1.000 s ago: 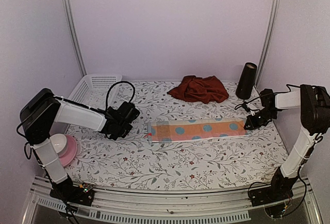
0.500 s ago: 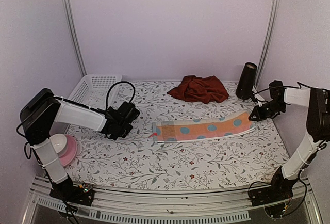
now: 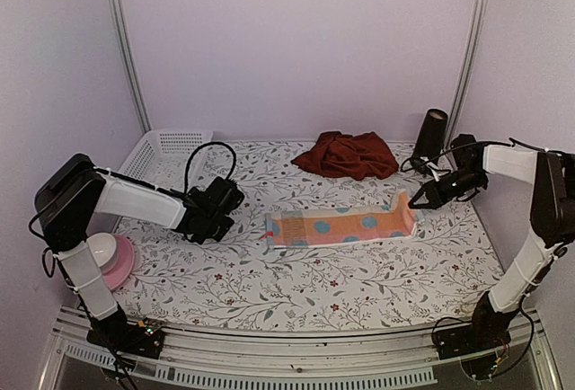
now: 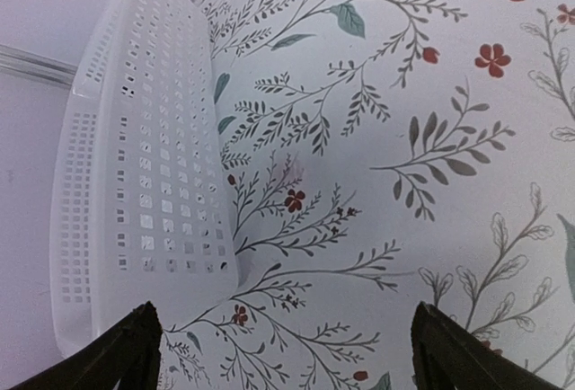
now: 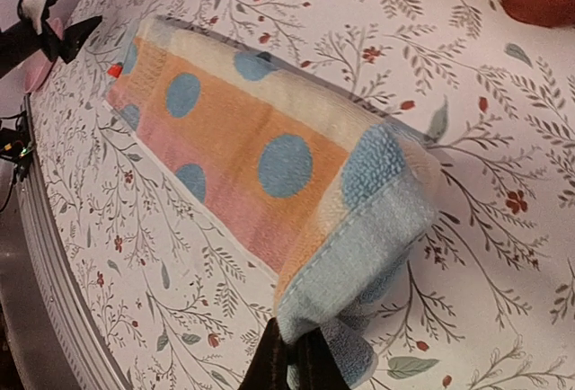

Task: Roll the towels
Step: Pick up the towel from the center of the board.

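Showing the patterned towel (image 3: 341,226) folded into a long narrow strip and stretching left to right across the middle of the flowered table (image 3: 296,291), with a small red tag (image 3: 262,235) at its left end. Gripping the strip's right end with the right pincer (image 3: 419,200), jaws clenched on the light blue hem, holding that end raised off the table and folded back toward the left. Holding the left pincer (image 3: 208,215) released, wide apart and empty, well to the left of the strip, hovering over bare table just beside the white basket (image 3: 162,149). Leaving the dark red towel (image 3: 346,155) crumpled in a heap at the far side, apart from both pincers and near a dark cylinder (image 3: 429,140).

Judging the cloth to be light, soft and limp: sagging wherever unsupported, neither slippery nor fragile, probably loosening if let go mid-roll. Suggesting a hold on the short hem at the right end, turning it over onto the strip and pressing down while rolling leftward. For the red heap, suggesting spreading it flat first, taking it by a corner or an edge.
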Controlling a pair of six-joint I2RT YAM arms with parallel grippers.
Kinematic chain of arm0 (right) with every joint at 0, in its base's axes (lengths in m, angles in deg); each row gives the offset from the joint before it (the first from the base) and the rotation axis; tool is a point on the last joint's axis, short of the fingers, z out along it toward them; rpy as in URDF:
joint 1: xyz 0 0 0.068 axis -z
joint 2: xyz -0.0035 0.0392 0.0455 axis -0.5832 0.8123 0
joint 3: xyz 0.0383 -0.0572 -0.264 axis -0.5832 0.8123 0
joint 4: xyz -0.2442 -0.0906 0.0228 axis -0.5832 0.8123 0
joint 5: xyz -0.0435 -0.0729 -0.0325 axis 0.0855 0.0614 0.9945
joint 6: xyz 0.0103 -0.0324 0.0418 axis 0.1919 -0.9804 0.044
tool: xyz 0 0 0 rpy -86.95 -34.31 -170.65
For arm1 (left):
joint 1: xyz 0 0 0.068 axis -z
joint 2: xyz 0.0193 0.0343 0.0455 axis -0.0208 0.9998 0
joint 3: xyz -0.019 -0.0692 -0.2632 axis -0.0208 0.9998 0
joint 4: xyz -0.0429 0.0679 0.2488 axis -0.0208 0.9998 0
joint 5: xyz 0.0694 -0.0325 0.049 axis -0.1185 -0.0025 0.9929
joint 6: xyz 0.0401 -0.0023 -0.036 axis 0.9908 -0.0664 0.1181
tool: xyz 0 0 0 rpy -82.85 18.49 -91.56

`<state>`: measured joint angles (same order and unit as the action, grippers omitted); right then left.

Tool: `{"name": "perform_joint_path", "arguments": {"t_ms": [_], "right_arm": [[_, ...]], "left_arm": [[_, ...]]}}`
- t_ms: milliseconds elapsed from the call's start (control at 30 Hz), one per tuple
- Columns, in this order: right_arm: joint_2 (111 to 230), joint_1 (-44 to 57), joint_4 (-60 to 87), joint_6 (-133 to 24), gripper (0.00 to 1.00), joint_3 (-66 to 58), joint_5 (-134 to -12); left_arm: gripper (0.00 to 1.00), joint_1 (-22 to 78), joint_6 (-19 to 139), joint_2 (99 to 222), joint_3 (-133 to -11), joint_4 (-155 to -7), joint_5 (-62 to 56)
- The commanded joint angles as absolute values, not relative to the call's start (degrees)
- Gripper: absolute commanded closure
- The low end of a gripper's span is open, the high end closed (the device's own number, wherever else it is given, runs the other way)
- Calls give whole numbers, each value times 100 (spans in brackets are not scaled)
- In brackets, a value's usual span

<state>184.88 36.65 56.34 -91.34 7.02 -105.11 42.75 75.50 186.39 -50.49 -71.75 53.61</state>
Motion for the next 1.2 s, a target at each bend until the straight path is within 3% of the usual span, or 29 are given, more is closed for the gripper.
{"name": "perform_joint_path", "arguments": {"t_ms": [0, 267, 667, 1167], "right_arm": [[18724, 3152, 6078, -9335, 98, 110, -11167], [19234, 2050, 6339, -9197, 98, -964, -11494], [20899, 703, 6614, -8938, 98, -3077, -11441], [22110, 219, 6582, -8675, 98, -4475, -11403]], "left_arm": [[3, 4357, 7295, 18506, -5187, -7131, 5004], [3, 4596, 6995, 18264, -5178, -6888, 4847], [3, 4730, 6505, 17793, -4706, -7203, 4695], [3, 4793, 6595, 17712, -4307, -7789, 4805]]}}
